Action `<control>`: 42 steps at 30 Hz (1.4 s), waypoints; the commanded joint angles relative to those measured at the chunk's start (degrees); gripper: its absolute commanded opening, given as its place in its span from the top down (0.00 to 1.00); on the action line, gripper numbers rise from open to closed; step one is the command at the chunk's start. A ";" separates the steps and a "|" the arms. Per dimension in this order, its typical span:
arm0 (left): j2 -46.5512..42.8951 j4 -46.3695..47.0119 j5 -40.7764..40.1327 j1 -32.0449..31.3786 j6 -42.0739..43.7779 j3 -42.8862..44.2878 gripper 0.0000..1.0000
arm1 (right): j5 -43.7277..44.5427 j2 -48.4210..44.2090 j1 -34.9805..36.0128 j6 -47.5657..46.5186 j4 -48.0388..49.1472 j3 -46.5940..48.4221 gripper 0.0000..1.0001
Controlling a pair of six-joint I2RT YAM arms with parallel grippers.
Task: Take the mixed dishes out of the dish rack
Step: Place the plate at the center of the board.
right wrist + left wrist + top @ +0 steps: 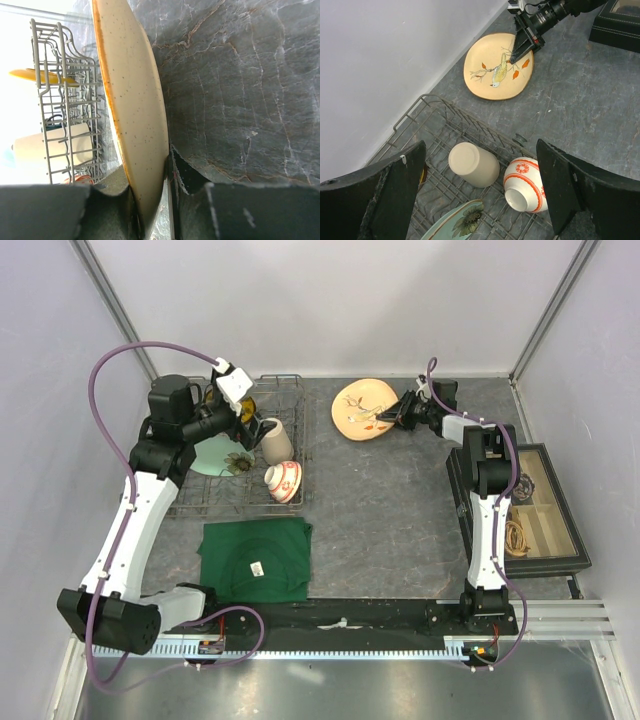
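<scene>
Cream floral plate [362, 408], upper middle, pinched by right gripper [397, 416], likely being put down; next, let go. Left gripper [480, 150] wide open.

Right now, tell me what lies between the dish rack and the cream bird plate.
Nothing: only bare grey tabletop separates dish rack and cream bird plate, shown in the top external view.

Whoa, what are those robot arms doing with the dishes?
They're emptying the dish rack. The right gripper is pinching the rim of the cream plate with the bird on it, down by the table beside the rack. The left gripper hangs open above the rack, where a tall beige cup, a red-and-white bowl and a pale teal plate wait.
</scene>
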 commanded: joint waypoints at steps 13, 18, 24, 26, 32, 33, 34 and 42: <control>-2.83 0.65 -0.51 -0.11 1.09 -1.55 0.03 | -2.53 -1.43 -0.11 -7.71 -2.77 3.03 0.64; -3.19 0.65 -0.50 -0.20 1.18 -1.99 0.03 | -0.95 -2.13 -0.11 -10.62 -6.73 3.91 0.50; -3.45 0.21 -1.29 -0.20 2.50 -2.34 0.03 | 0.98 -3.27 -0.20 -14.92 -12.70 5.32 0.36; -3.45 0.21 -2.52 -0.11 3.46 -2.52 0.03 | 2.21 -3.89 -0.28 -16.33 -15.94 6.28 0.34; -3.01 0.03 -6.12 -0.20 9.43 -3.13 0.02 | 5.73 -6.08 -0.20 -21.96 -22.89 8.13 0.32; -2.84 0.03 -6.30 -0.20 9.97 -3.22 0.02 | 5.90 -6.43 -0.20 -22.83 -23.60 8.48 0.32; -2.92 0.03 -6.57 -0.20 10.49 -3.31 0.02 | 6.43 -6.53 -0.28 -23.28 -24.83 8.66 0.31; -2.57 0.21 -10.52 -0.11 15.94 -3.92 0.02 | 7.84 -7.58 -0.20 -26.62 -28.35 8.83 0.32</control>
